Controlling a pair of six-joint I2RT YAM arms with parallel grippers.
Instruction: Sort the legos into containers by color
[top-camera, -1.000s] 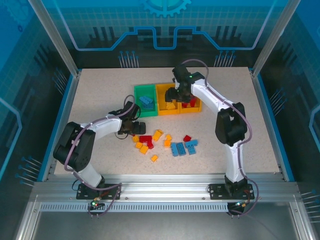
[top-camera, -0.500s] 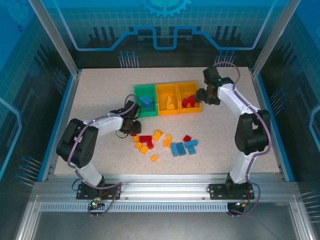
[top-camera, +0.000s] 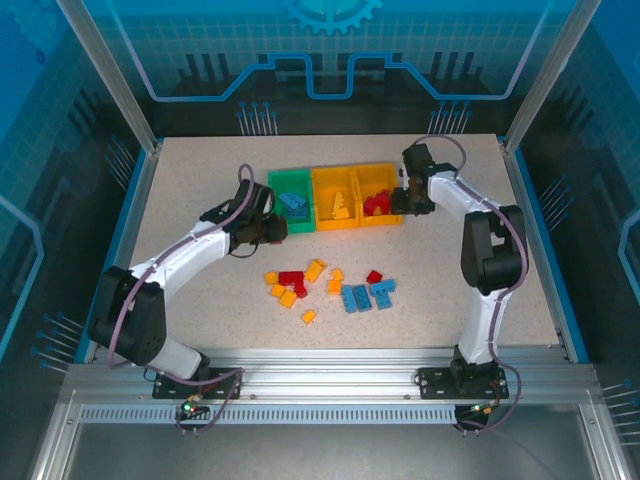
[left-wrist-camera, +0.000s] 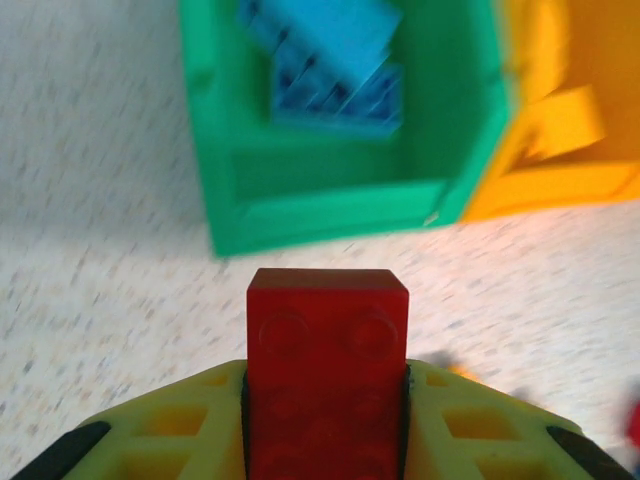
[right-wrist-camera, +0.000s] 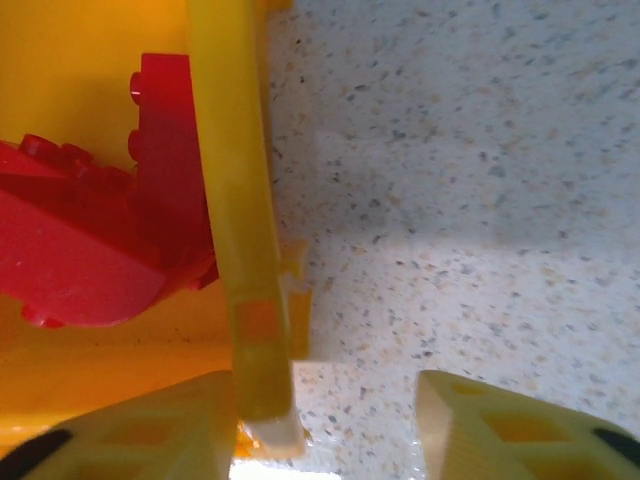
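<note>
My left gripper (top-camera: 268, 228) is shut on a red lego (left-wrist-camera: 327, 360) and hovers just in front of the green container (top-camera: 273, 200), behind the pile's left end. The green container (left-wrist-camera: 330, 205) holds blue legos (left-wrist-camera: 335, 65). Beside it stand the middle orange container (top-camera: 338, 226), with yellow legos (top-camera: 341, 206) in it, and the right orange container (top-camera: 381, 221), with red legos (top-camera: 376, 204). My right gripper (top-camera: 405, 197) straddles that container's right wall (right-wrist-camera: 235, 200): the wall lies against one finger (right-wrist-camera: 150, 430), and the other finger (right-wrist-camera: 500, 430) stands apart. Red legos (right-wrist-camera: 80, 250) lie inside.
Loose legos lie on the table in front of the containers: red (top-camera: 291, 279), yellow-orange (top-camera: 314, 269), a lone orange one (top-camera: 309, 316), blue (top-camera: 365, 295) and another red (top-camera: 374, 277). The speckled table (top-camera: 200, 180) ends at blue side rails.
My left gripper shut on a red lego in the pile and lifted it toward the green container. My right gripper swung right from over the bins and came down astride the right wall, its jaws narrower.
</note>
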